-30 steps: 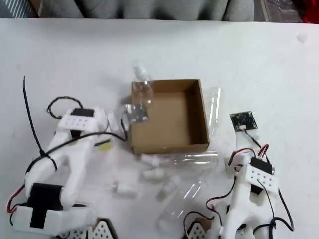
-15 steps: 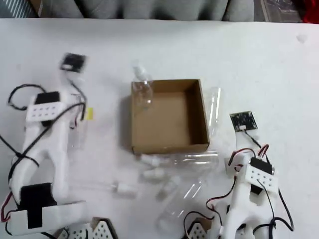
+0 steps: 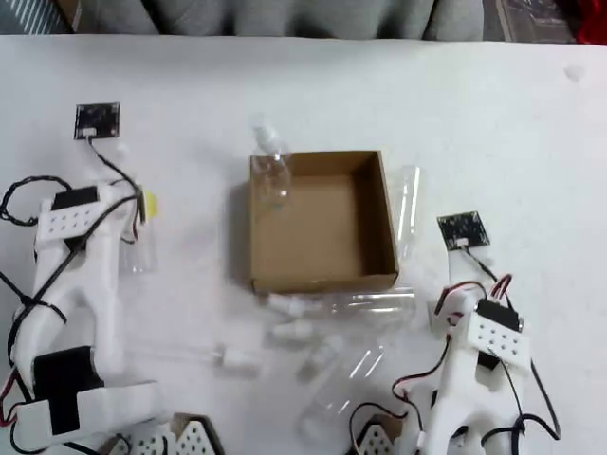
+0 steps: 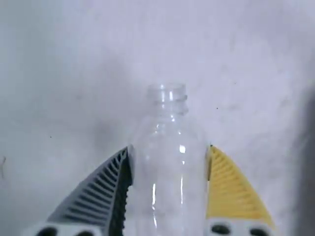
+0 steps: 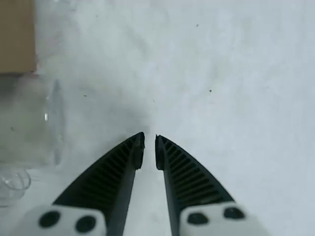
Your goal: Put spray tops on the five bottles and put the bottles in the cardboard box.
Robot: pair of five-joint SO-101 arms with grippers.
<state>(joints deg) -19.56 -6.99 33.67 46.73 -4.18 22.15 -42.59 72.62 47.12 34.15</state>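
My left gripper (image 4: 170, 152) is shut on a clear uncapped bottle (image 4: 167, 162), its grey and yellow fingers pressing on the bottle's sides. In the high view that bottle (image 3: 140, 248) is at the table's left, well left of the open cardboard box (image 3: 322, 223). A bottle with a spray top (image 3: 268, 166) leans at the box's back left corner. One clear bottle (image 3: 408, 204) lies along the box's right side, and others (image 3: 370, 301) lie in front of it with loose white spray tops (image 3: 289, 332). My right gripper (image 5: 149, 140) is shut on nothing, low over bare table right of the box.
The white table (image 3: 493, 123) is bare at the back and at the far right. Another spray top with its long tube (image 3: 232, 358) lies in front of the box, towards the left. The box's corner (image 5: 17, 37) and a clear bottle (image 5: 47, 123) appear in the right wrist view.
The left arm has swung from the box's left side out to the table's left, carrying the clear bottle. The right arm has not moved.
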